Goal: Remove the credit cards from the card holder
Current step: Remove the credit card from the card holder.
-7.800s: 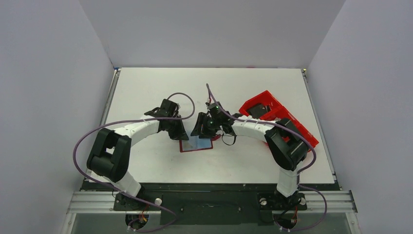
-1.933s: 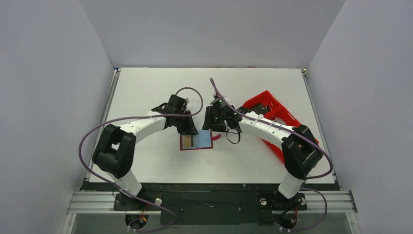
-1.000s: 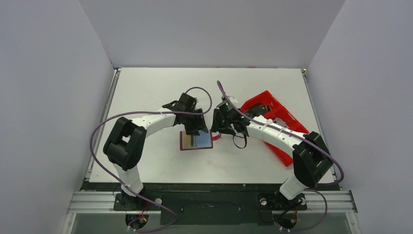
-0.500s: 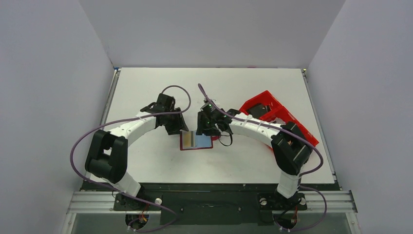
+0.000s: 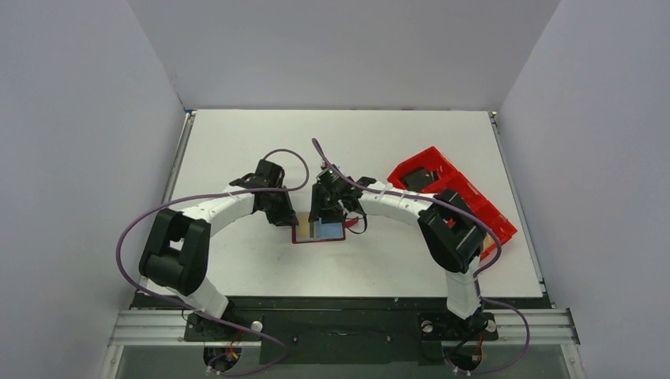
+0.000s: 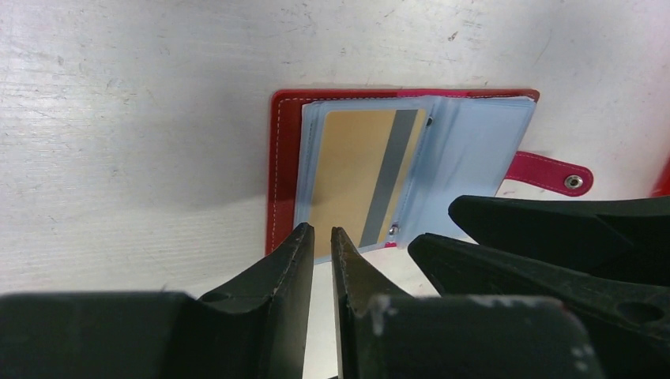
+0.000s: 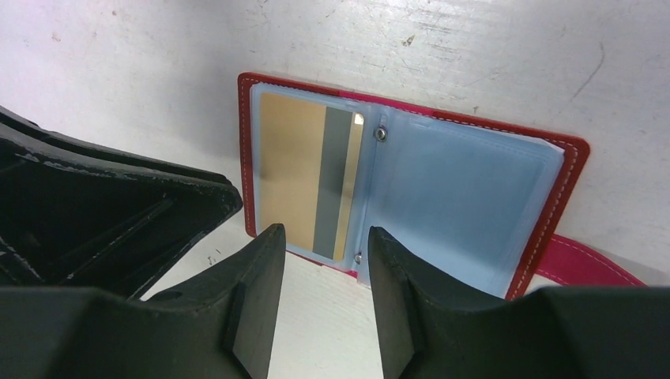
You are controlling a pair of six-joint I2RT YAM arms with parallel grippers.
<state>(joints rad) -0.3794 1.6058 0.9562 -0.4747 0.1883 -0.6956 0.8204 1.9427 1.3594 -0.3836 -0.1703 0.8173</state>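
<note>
Left claw (image 6: 318,233): nearly pressed together, with only a thin slit left. The tips are set at the near edge of the holder (image 6: 286,158), by the gold card's (image 6: 351,174) corner. Whether the sleeve edge is caught cannot be told.
Right claw (image 7: 324,233): spread, nothing pinched. It is held low over the same near edge, with the gold card's short end framed between the fingers.
Reason for poses: judged to be one claw pinning or nipping the edge while the other is lined up to draw the card out. Neither role is confirmed.
Holder: laid open and flat on the table (image 5: 261,134) between the two claws, pages up.
Gold card: lodged in the left page under clear plastic, stripe toward the spine. Not yet out.
Second card: not told apart from the pale blue sleeves (image 7: 458,205) on the right page, so its presence cannot be confirmed.
Strap (image 6: 545,174): a pink tab with a snap, lying loose on the table beyond the right page and touching nothing else.
Tray (image 5: 411,166): red, well apart on the right and partly hidden by the right arm. It is not involved.
Obstruction 1: the claws are crowded just beside each other at one edge, so a clash is judged possible.
Obstruction 2: the plastic covers the card face, so only the thin end is offered for a grip.
Obstruction 3: the holder is light and unfastened, and is likely to be dragged along if it is not held down.
</note>
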